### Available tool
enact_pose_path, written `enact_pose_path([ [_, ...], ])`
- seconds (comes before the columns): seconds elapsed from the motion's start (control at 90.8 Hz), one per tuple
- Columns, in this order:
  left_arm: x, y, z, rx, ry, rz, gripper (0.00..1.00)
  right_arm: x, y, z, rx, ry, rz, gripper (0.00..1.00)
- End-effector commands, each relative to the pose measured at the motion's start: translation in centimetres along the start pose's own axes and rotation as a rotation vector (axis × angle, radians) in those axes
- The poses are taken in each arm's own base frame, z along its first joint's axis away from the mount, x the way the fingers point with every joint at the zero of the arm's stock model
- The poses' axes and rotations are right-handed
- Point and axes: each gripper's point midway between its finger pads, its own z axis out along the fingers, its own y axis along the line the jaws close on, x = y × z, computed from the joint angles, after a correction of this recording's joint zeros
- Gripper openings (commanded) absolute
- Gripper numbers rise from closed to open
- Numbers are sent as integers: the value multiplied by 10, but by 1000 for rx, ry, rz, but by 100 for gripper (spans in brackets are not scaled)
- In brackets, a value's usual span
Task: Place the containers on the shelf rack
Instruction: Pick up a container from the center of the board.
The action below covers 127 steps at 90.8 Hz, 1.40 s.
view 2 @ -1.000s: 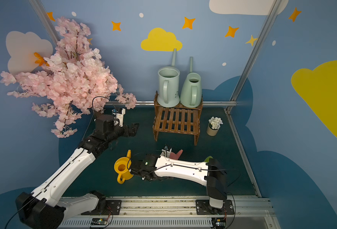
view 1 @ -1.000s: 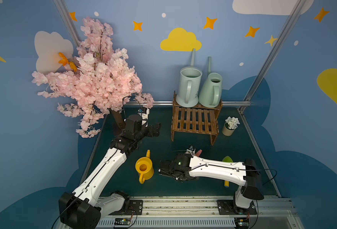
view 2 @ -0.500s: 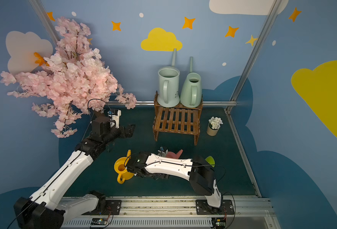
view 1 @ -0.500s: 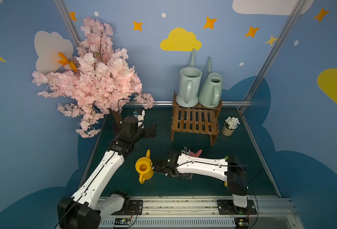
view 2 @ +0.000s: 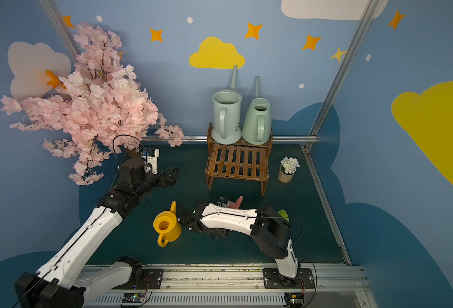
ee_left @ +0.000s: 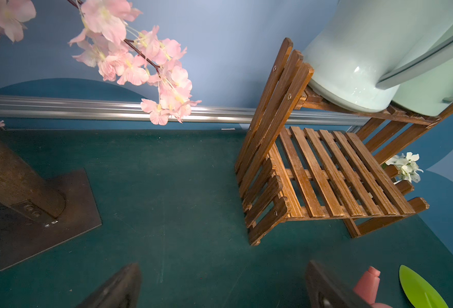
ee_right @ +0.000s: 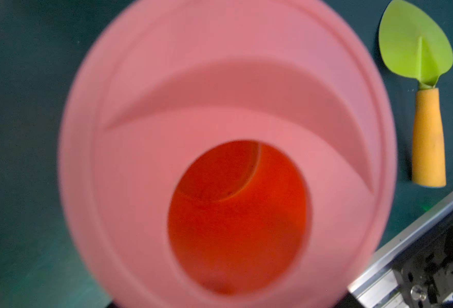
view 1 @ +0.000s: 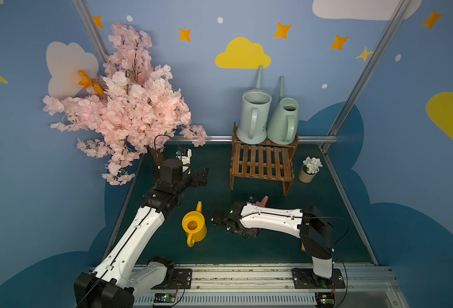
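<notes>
Salmon-pink can (ee_right: pixel 220 93): smooth round plastic | shelf rack (view 1: pixel 262 162): slatted brown wood

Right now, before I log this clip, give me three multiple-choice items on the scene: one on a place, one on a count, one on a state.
1. Where on the shelf rack do the pale blue-grey can and the mint-green can stand?
A. on its lower tier
B. off both tiers, beside it
C. on its upper tier

2. How many cans stand on the rack?
A. one
B. two
C. four

3. How is the left pincer?
A. open, holding nothing
B. shut, holding nothing
C. shut on a can

Answers:
1 C: in both top views both bases sit on the top slats, and the lower tier is bare.
2 B: only those two tall cans are on it.
3 A: in the left wrist view its fingers stand wide apart with nothing between them.
</notes>
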Motion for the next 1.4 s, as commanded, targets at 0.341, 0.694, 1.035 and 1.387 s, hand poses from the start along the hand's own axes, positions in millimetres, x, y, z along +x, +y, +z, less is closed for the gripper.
enact_pose_path([
  [0.341,33,-4,-7,51,44,-85,100,-20,-17,8,-134,-141,-205,47],
  [0.694,64,10,-21,-8,66,-96,100,-10,-7,24,-278,-171,-379,41],
  [1.035,67,9,-16,-7,86,-89,100,-13,-6,23,-403,-323,-380,53],
  [1.387,67,10,-16,-16,86,-82,100,-16,-14,22,-443,-359,-364,31],
])
